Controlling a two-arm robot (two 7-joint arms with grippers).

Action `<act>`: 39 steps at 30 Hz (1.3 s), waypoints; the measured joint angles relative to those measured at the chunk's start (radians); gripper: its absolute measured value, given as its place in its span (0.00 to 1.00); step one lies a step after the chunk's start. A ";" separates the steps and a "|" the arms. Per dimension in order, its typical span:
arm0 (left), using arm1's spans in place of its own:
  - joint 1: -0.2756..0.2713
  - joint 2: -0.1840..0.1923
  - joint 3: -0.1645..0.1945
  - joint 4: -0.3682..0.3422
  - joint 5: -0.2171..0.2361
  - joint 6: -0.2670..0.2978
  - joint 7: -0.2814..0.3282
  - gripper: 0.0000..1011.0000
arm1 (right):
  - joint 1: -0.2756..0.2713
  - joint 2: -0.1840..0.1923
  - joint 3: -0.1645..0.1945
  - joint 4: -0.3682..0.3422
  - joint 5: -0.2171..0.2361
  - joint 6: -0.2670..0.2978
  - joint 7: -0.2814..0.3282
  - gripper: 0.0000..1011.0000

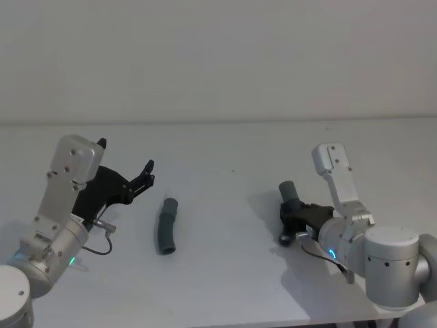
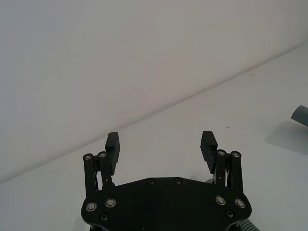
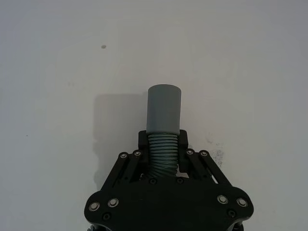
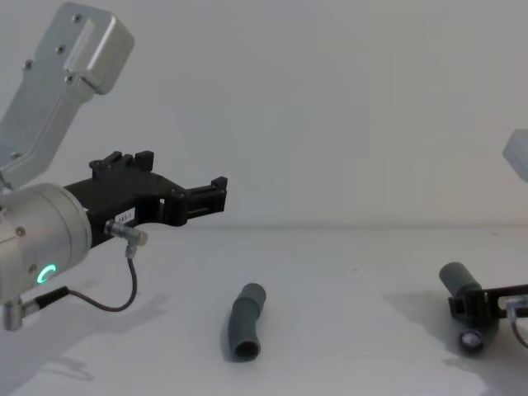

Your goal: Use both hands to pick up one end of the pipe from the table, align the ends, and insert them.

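Your left gripper (image 1: 126, 156) hung wide open above the table (image 1: 225, 280), with loads of free room around. The loose piece (image 1: 166, 227) lay mid-table, grey and slightly bent. Your right gripper (image 1: 292, 206) was clamped on the ribbed piece (image 1: 287, 189), well apart.

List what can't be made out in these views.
Right wrist view: the held pipe piece runs behind the right gripper, its other end hidden.
Chest view: that gripper is cut off by the edge.
Left wrist view: beyond the open left gripper, a grey pipe end is cut by the edge; which piece, unclear.
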 joint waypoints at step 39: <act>0.000 0.000 0.000 0.000 0.000 0.000 0.000 0.99 | -0.112 0.190 -0.015 -0.276 -0.093 -0.282 0.168 0.27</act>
